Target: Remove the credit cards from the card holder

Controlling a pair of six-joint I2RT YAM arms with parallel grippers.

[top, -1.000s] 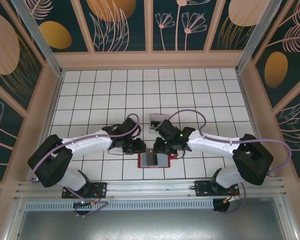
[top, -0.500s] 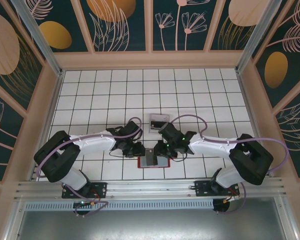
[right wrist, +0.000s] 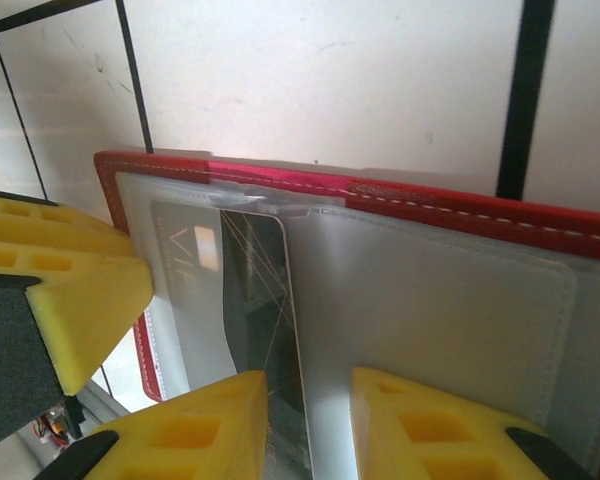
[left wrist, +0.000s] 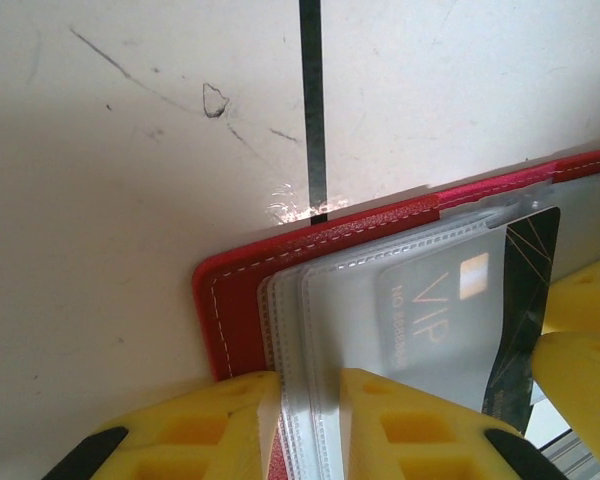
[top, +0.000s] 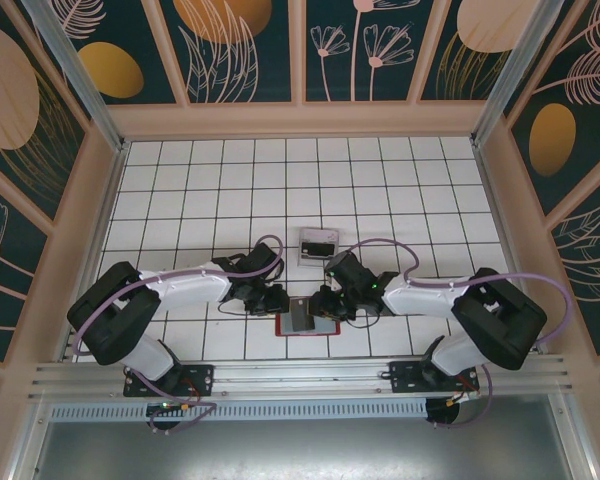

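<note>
- The top camera is looking down from above and behind the arms (top: 190, 285), covering the whole bench (top: 380, 180).
- The left wrist camera is looking past the left pincer (left wrist: 310, 425), close onto the holder (left wrist: 230, 300).
- The right wrist camera is facing it across the holder, equally close; both are sharing the VIP card (right wrist: 240, 290).

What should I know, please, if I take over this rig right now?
Left end effector: jaws narrow, tips down on the clear sleeves of the holder; grip unclear.
Right end effector: jaws narrow, tips at the dark edge of the VIP card; grip unclear.
Things: holder lies open on the table, at its near edge, between the arms. VIP card sits in a sleeve, its dark edge apparently uncovered.
Done: holder opened.
Left: slide that card out, then check the other sleeves; I cannot tell what they hold.
</note>
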